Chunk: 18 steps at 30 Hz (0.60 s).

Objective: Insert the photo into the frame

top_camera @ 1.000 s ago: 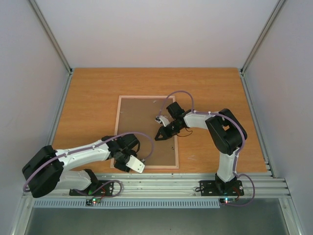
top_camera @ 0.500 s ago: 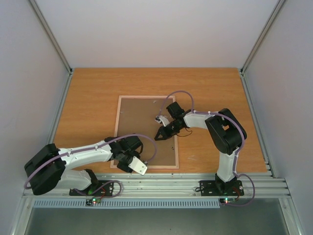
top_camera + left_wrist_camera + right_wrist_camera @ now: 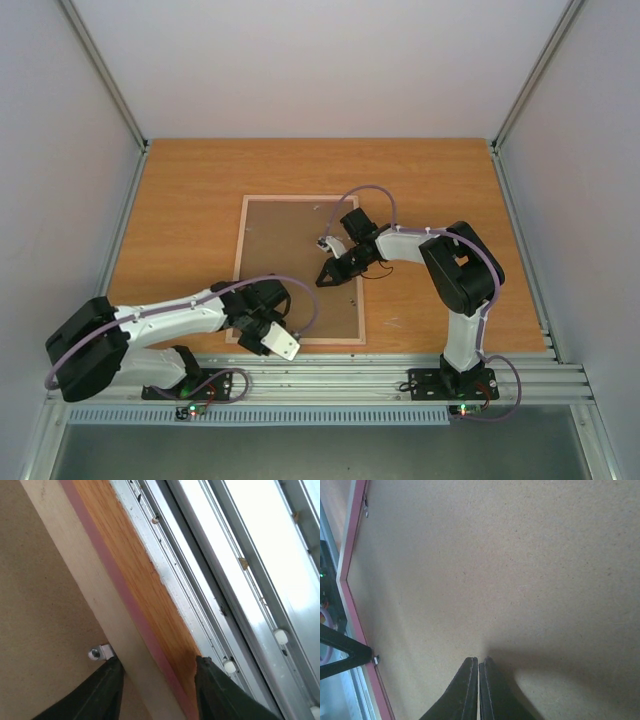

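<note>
The frame [image 3: 290,197] lies face down mid-counter [image 3: 200,200], its brown backing board [image 3: 290,250] filling it. The left pincer [image 3: 285,348] hangs over the frame's near rail with its fingers [image 3: 107,690] released, standing apart astride the pale pink edge. One finger is just beside a small metal clip [image 3: 100,652] on the board. Ribbed aluminium rails [image 3: 240,580] run close behind it along the counter's near edge. The right pincer [image 3: 324,279] is clenched on nothing, its tips on the board near the frame's right side.
</note>
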Each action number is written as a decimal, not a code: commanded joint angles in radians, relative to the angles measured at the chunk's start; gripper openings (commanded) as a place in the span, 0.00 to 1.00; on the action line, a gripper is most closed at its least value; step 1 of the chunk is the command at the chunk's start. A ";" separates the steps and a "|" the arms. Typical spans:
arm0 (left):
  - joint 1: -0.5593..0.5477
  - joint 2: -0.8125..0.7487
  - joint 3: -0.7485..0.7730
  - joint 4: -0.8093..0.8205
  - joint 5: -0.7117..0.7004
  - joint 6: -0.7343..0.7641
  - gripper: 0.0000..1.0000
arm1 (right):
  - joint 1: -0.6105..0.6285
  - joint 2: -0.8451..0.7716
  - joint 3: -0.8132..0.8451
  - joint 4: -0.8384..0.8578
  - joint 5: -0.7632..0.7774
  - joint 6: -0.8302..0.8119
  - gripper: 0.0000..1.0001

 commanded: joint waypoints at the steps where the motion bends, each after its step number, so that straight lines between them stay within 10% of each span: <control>1: 0.039 -0.062 0.042 -0.055 0.062 -0.070 0.45 | 0.004 0.008 -0.033 -0.017 0.077 -0.017 0.06; 8: 0.260 -0.010 0.292 -0.167 0.099 -0.166 0.66 | -0.002 -0.099 0.036 -0.101 0.001 -0.061 0.09; 18: 0.503 0.494 0.822 -0.102 0.033 -0.362 0.76 | -0.168 -0.041 0.285 -0.185 0.047 -0.088 0.16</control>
